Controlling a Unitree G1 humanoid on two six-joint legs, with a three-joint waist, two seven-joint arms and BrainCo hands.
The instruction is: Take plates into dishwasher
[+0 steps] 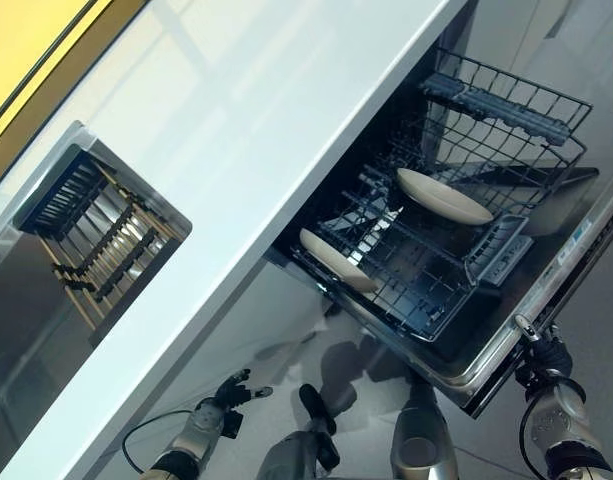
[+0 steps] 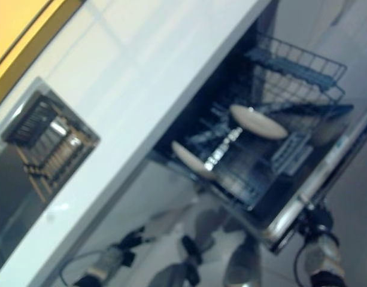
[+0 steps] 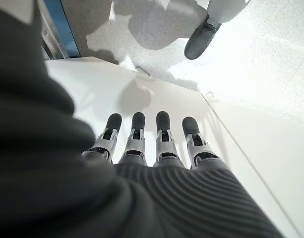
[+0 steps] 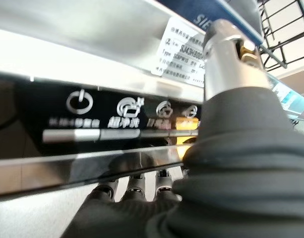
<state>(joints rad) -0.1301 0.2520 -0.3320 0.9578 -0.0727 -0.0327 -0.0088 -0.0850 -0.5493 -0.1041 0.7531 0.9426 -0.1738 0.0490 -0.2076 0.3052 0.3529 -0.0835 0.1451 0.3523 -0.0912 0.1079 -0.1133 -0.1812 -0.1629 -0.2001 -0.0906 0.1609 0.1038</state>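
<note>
Gripping the dishwasher door (image 1: 546,290) edge, right hand (image 1: 548,357); left hand (image 1: 229,392) relaxed, two plates (image 1: 443,195) racked.

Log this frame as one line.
plates: two plates in rack | right hand: on dishwasher door edge | left hand: idle, fingers straight
</note>
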